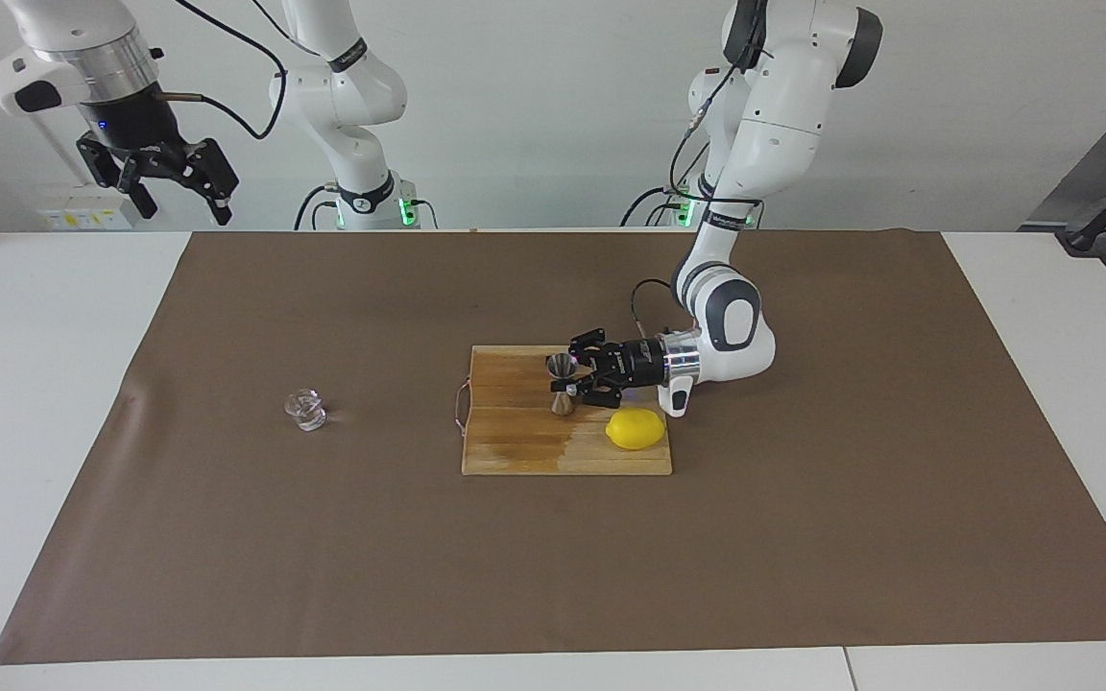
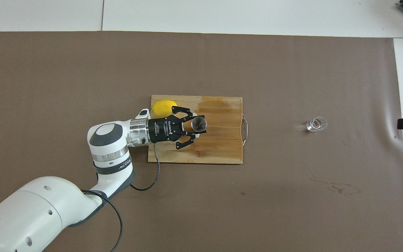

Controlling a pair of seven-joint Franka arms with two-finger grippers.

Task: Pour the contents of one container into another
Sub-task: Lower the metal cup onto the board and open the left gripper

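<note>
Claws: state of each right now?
Left claw: around the jigger on the cutting board; cannot be told whether it grips.
Right claw: open, empty, waiting raised at the right arm's end of the table.

The left arm reaches low over the table with its wrist laid flat, and the left gripper [image 1: 567, 378] has its fingers closed in on both sides. The right arm waits raised, and the right gripper [image 1: 179, 192] hangs with spread fingers.

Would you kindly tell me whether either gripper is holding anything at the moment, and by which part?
The left gripper has its jaws around the jigger at its waist on the cutting board; whether they clamp it cannot be told. The right gripper, raised, holds nothing.
</note>
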